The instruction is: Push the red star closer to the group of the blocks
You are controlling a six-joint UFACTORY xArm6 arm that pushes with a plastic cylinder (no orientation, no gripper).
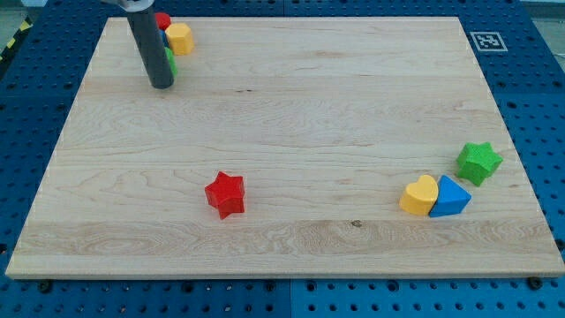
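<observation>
The red star (225,194) lies alone on the wooden board (291,106), left of centre near the view's bottom. A group sits at the view's lower right: a yellow heart (420,195) touching a blue triangular block (451,197), with a green star (478,162) just above and to their right. My rod comes down at the view's top left, and my tip (161,86) rests on the board, far above and left of the red star.
A second cluster sits at the view's top left beside my rod: a yellow block (180,38), a red block (162,19) and a green block (171,62), partly hidden by the rod. A square marker (485,41) is at the top right corner.
</observation>
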